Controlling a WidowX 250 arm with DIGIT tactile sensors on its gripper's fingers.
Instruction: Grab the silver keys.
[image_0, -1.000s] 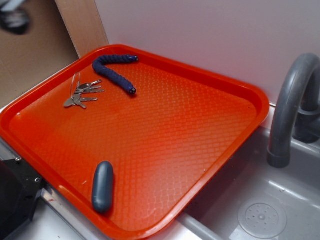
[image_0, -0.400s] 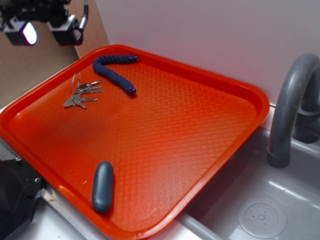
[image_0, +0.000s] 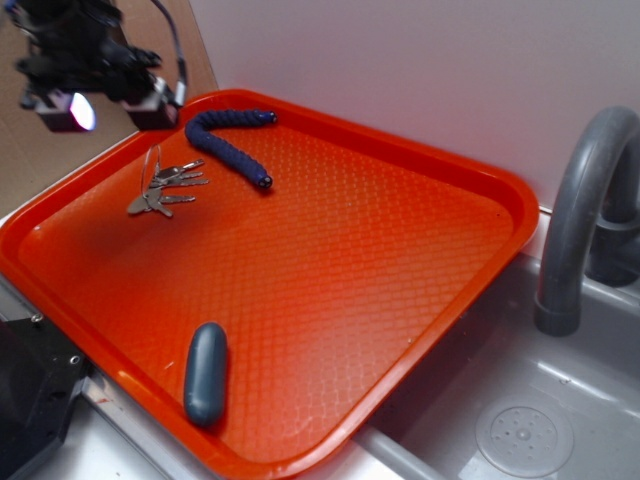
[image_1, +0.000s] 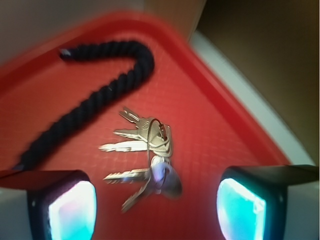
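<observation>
Above the tray's (image_0: 60, 215) far left corner, the gripper (image_0: 105, 105), newly arrived and lower, hangs wide open over the untouched silver keys (image_1: 147, 152), ready to descend

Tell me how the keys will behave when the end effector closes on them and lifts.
The keys are several flat blades fanned from a thin wire ring, so they will probably swing and bunch together once lifted. Lying flat on the tray, they offer little edge to pinch and may slide. The open end effector likely must straddle the ring end.
</observation>
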